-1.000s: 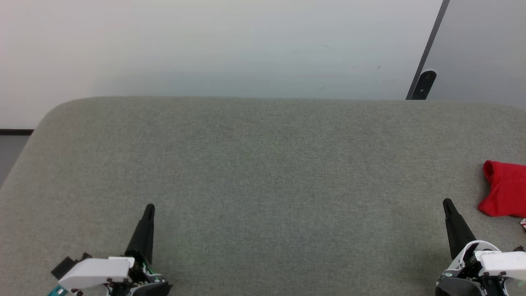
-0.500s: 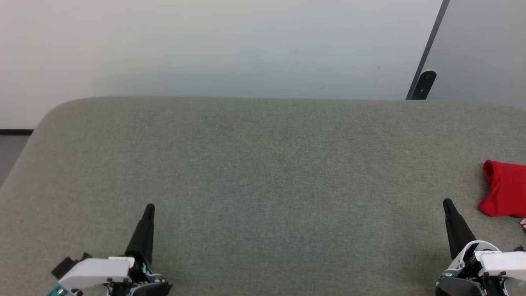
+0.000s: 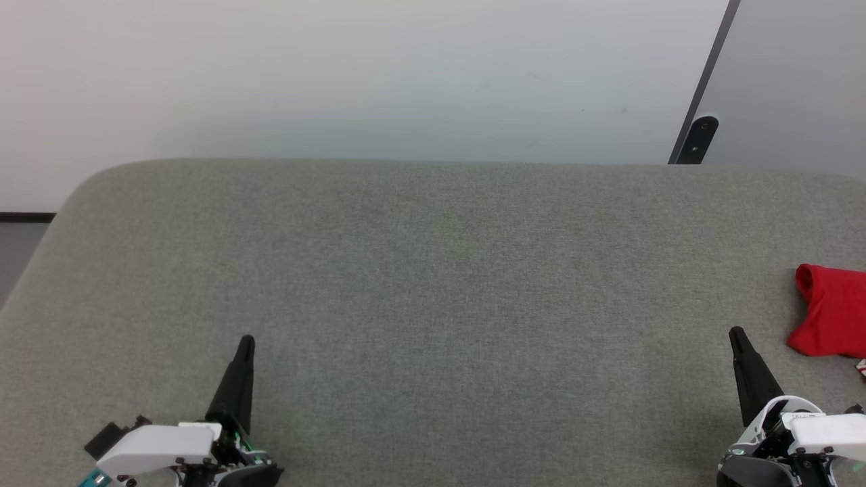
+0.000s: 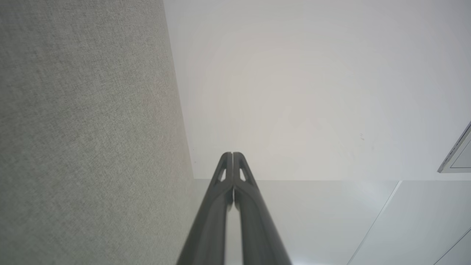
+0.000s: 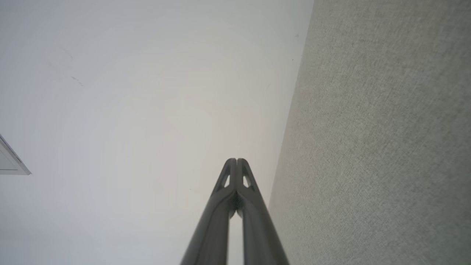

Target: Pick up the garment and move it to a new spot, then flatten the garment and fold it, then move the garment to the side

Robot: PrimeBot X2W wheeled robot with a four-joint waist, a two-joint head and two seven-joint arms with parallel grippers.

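The garment (image 3: 833,311) is a bunched red heap at the far right edge of the grey fabric surface (image 3: 433,284), partly cut off by the frame; a scrap of red-white striped trim (image 3: 861,366) peeks out below it. My right gripper (image 3: 737,335) rests at the lower right, a short way left of the garment, shut and empty. At the lower left, my left gripper (image 3: 246,342) is shut with nothing in it. In the wrist views both the left gripper (image 4: 232,154) and the right gripper (image 5: 237,161) have fingertips pressed together, pointing toward the pale wall.
The grey surface has a rounded far-left corner (image 3: 88,182). A pale wall (image 3: 379,74) stands behind it. A dark slanted post with a bracket (image 3: 697,138) rises at the back right beside a grey panel (image 3: 798,74).
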